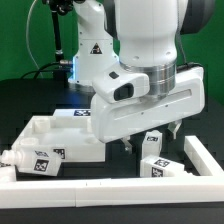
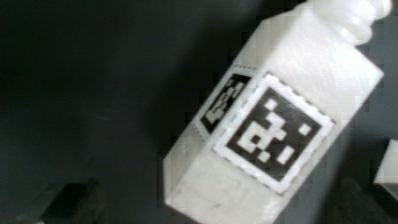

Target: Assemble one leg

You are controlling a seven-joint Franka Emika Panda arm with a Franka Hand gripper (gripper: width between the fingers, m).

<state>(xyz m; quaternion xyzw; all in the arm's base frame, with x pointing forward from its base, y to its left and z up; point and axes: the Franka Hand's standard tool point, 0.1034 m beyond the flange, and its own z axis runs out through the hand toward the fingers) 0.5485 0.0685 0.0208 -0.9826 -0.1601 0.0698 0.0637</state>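
In the wrist view a white leg [image 2: 267, 120] with a black-and-white tag on its side lies slantwise on the black table, its narrower end pointing away. My gripper [image 2: 228, 192] is open just above it. One dark blurred finger [image 2: 71, 203] stands clear of the leg on one side, and the other finger barely shows at the picture's edge. In the exterior view the gripper [image 1: 150, 138] hangs low over this leg [image 1: 152, 141], its fingers spread to either side. The large white tray-like tabletop [image 1: 55, 133] lies at the exterior view's left.
A second tagged leg [image 1: 160, 165] lies in front of the first. A longer tagged piece with a rounded end [image 1: 35, 160] lies at the front left. A white rail [image 1: 110, 190] borders the front and another white rail [image 1: 205, 155] the right.
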